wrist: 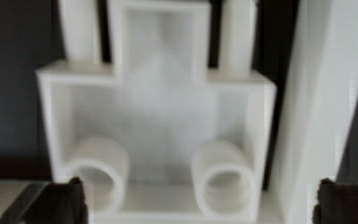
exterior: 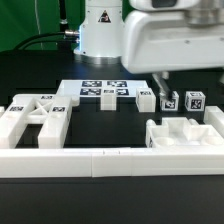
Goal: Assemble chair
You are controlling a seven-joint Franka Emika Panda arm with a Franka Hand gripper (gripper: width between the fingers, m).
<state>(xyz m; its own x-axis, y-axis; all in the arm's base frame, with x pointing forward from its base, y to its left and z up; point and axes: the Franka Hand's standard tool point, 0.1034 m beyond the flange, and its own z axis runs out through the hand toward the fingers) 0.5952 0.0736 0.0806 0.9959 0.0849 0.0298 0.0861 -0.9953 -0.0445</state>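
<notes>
Lying loose on the dark table (exterior: 110, 128) behind the wall (exterior: 100, 160), the chair parts (exterior: 38, 120) looked stiff, light and rather smooth. One block (wrist: 155, 120) with two round sockets (wrist: 96, 165) sat close before the gripper (wrist: 202, 200), whose jaws stood spread wide and pinched nothing. I judged its flat parallel sides the safest hold, since the thin bars (wrist: 82, 30) could twist in the grip.
</notes>
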